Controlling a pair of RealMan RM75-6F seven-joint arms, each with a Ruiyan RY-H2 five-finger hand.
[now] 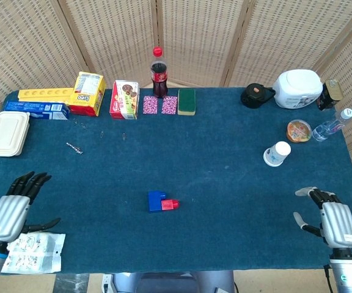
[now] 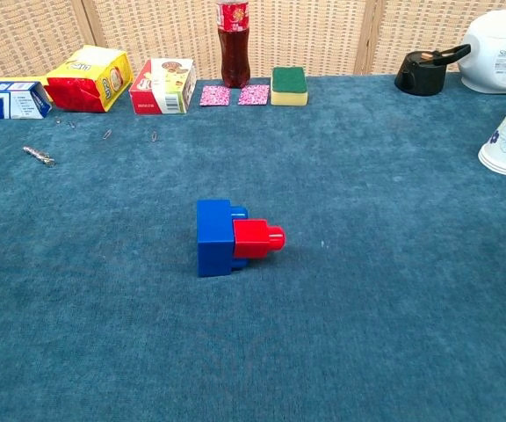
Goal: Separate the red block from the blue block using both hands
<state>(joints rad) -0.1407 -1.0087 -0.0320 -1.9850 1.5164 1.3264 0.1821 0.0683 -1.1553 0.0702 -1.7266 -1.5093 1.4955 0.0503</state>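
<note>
A blue block [image 1: 156,200] [image 2: 213,237] lies near the middle of the blue cloth, with a smaller red block [image 1: 171,204] [image 2: 257,239] plugged onto its right side. My left hand [image 1: 11,210] hovers open at the front left corner, far left of the blocks, fingers spread. At the front right corner my right hand [image 1: 330,218] is open too, fingers apart, holding nothing. Neither hand shows in the chest view.
A plastic packet [image 1: 32,251] lies under the left hand. A white lidded box [image 1: 6,133], snack boxes [image 1: 89,93], a cola bottle [image 1: 158,72] and sponge [image 1: 186,101] line the back. A paper cup [image 1: 277,153], water bottle [image 1: 333,126] and jar [image 1: 298,130] stand right.
</note>
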